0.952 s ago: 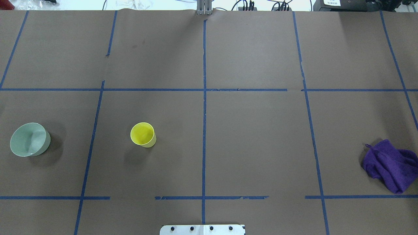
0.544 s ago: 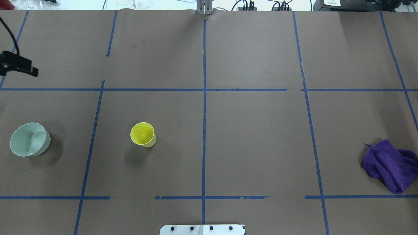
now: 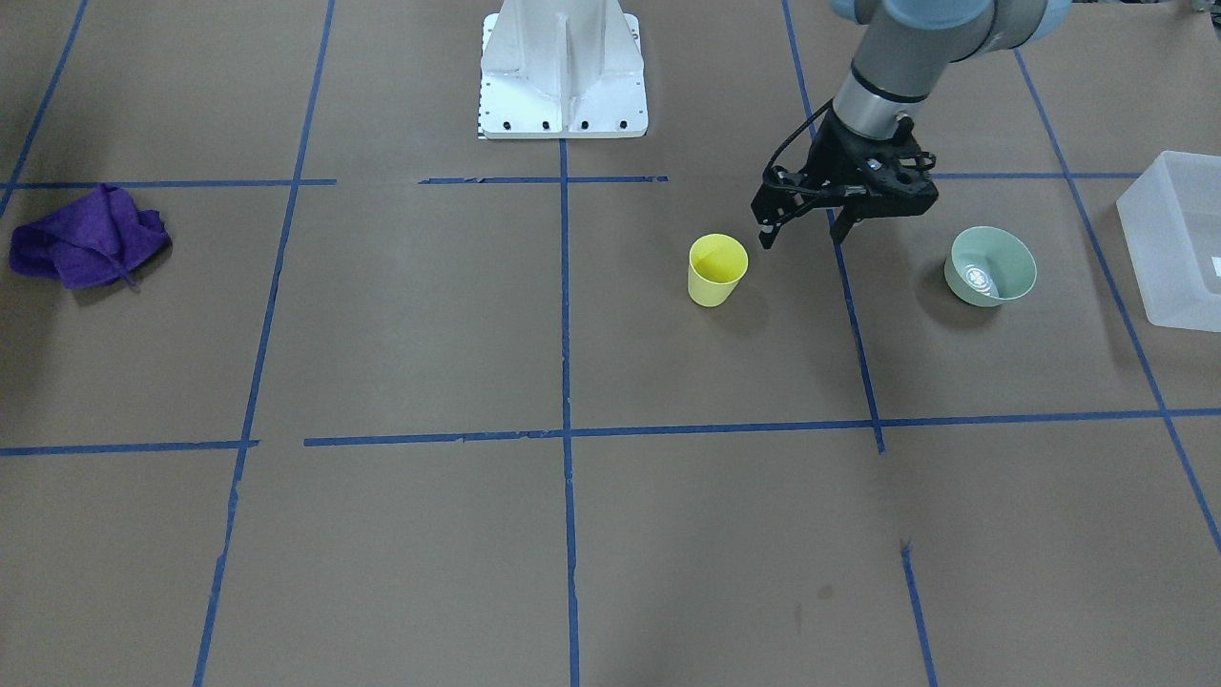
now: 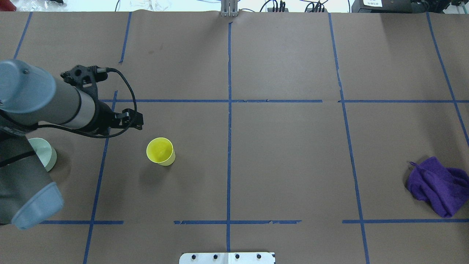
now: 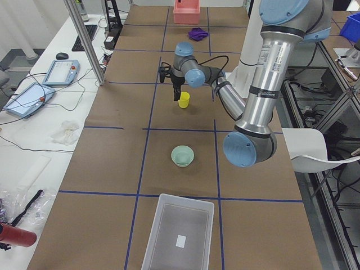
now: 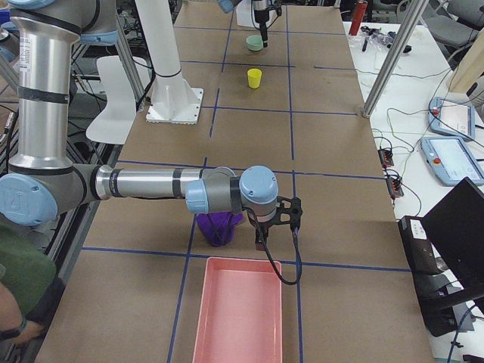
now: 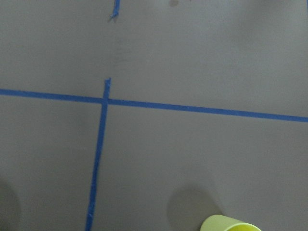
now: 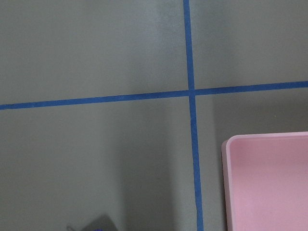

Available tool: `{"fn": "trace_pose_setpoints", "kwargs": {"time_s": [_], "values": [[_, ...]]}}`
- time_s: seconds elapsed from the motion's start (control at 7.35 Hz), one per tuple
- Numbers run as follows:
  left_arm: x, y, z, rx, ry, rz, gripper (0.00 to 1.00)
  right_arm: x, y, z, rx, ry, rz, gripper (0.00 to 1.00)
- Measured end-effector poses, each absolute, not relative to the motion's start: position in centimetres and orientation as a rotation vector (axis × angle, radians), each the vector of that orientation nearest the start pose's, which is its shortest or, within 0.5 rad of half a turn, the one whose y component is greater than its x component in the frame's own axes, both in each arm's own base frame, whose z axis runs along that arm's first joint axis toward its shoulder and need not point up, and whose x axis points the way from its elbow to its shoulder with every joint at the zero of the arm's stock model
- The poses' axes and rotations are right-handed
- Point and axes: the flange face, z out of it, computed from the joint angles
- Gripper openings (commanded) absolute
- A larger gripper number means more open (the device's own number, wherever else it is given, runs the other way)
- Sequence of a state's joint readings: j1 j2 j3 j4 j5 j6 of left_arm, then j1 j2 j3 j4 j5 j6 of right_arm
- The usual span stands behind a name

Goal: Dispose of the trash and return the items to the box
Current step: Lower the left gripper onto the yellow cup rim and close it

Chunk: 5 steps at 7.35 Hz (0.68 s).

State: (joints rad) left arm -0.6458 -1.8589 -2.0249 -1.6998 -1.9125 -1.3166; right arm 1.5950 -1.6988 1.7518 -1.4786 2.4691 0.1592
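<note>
– Both grippers: how do they stand?

– Your left gripper [image 3: 806,232] hangs with its fingers spread wide and nothing between them. A second ago the overhead view showed you no arm at all, and half a second ago only a black tip at its left edge. Now the whole left arm reaches in over the table. Your right gripper [image 6: 268,234] shows only in the side view, and it is spread wide too.

– And the things, going outward from the left jaws?

– Nearest is the yellow cup [image 3: 717,270], upright and untouched. It stands just beside the jaws, lower than them, on the side toward the table's middle. On the jaws' other side, farther off, the mint bowl [image 3: 990,266] sits upright, and beyond it the frosted box [image 3: 1173,239] lies at the table's end. Farthest from these jaws is the purple cloth [image 3: 86,237], which lies well below and to one side of your right jaws, next to a pink tray [image 6: 238,310]. Cup, bowl and cloth have not shifted since a second ago, though the arm now covers part of the bowl in the overhead view.
</note>
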Motion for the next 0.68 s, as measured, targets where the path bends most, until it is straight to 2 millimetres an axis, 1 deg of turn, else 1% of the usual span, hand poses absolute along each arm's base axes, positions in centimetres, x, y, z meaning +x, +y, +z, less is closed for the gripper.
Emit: {"fn": "trace_pose_setpoints", "kwargs": {"time_s": [0.14, 0.27, 0.41, 0.54, 0.68], "values": [[40.3, -40.1, 29.7, 0.07, 0.917, -0.219, 0.96, 6.6, -44.4, 60.9, 0.076, -0.906, 0.103, 1.0], [42.2, -39.7, 30.7, 0.057, 0.915, -0.215, 0.94, 6.5, -44.7, 60.7, 0.08, -0.906, 0.1, 1.0], [43.5, -39.3, 31.6, 0.044, 0.908, -0.206, 0.87, 6.5, -45.0, 60.4, 0.085, -0.907, 0.097, 1.0], [44.5, -38.8, 32.2, 0.034, 0.901, -0.194, 0.61, 6.5, -45.1, 60.3, 0.088, -0.908, 0.095, 1.0], [45.2, -38.2, 32.4, 0.026, 0.896, -0.183, 0.15, 6.5, -45.2, 60.2, 0.089, -0.908, 0.095, 1.0]]}}
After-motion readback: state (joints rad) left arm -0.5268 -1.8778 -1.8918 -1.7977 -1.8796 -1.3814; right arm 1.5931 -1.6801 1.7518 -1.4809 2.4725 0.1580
